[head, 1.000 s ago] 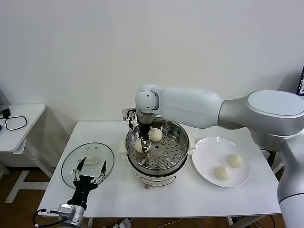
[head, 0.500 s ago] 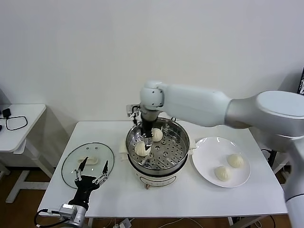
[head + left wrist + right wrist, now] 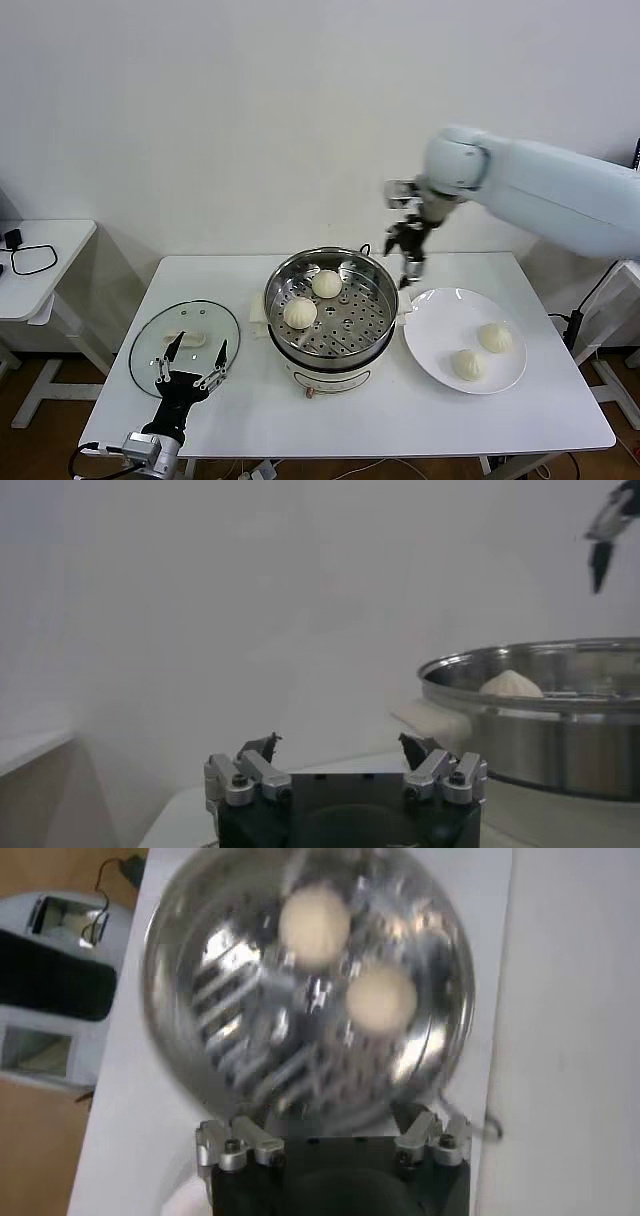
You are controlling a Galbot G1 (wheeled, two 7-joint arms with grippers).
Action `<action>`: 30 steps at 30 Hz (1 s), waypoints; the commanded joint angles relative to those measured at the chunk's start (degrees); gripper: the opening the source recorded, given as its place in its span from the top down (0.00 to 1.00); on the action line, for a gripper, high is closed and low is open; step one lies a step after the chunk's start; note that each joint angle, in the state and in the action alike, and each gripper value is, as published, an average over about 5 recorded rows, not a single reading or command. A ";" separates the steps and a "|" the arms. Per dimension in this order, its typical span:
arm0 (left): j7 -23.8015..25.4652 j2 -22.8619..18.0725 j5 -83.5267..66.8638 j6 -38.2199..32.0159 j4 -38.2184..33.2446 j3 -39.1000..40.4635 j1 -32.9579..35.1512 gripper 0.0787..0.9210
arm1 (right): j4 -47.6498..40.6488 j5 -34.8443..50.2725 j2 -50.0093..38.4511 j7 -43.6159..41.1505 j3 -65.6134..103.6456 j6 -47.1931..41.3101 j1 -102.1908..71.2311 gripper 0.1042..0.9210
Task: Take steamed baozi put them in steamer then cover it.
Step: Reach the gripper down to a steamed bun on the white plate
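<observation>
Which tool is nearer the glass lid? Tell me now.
Left. The left tool hovers open over the near edge of the glass lid. The right tool hangs open beyond the steamer, above the plate's far edge.

Setting: a robot test lab or demonstration room, not a home kitchen. Evidence: a plain white wall (image 3: pixel 200 120) with no cabinets or fittings; a white table (image 3: pixel 520 420) on a metal frame beneath the right gripper (image 3: pixel 408 262), carrying the steamer (image 3: pixel 330 320) on its electric base; a second white side table (image 3: pixel 45 260) well beyond the left gripper (image 3: pixel 190 362), holding a loose black cable (image 3: pixel 30 258).
</observation>
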 commanded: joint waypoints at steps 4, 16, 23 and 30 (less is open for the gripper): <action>-0.07 -0.34 0.16 -0.07 -0.30 0.30 0.25 0.12 | 1.28 -15.05 -14.81 -3.55 8.28 10.64 -14.53 0.12; -0.27 -0.55 0.61 -0.28 0.00 1.24 0.13 0.12 | -1.35 -22.57 -13.00 -2.40 20.69 14.02 -33.15 0.12; -0.22 -0.51 0.70 -0.39 0.38 1.03 0.03 0.12 | -3.19 -23.95 -11.28 0.72 23.94 13.92 -38.50 0.12; -0.19 -0.57 1.24 -0.55 0.76 1.35 -0.01 0.12 | -4.52 -24.60 -9.43 3.61 26.14 13.51 -41.10 0.12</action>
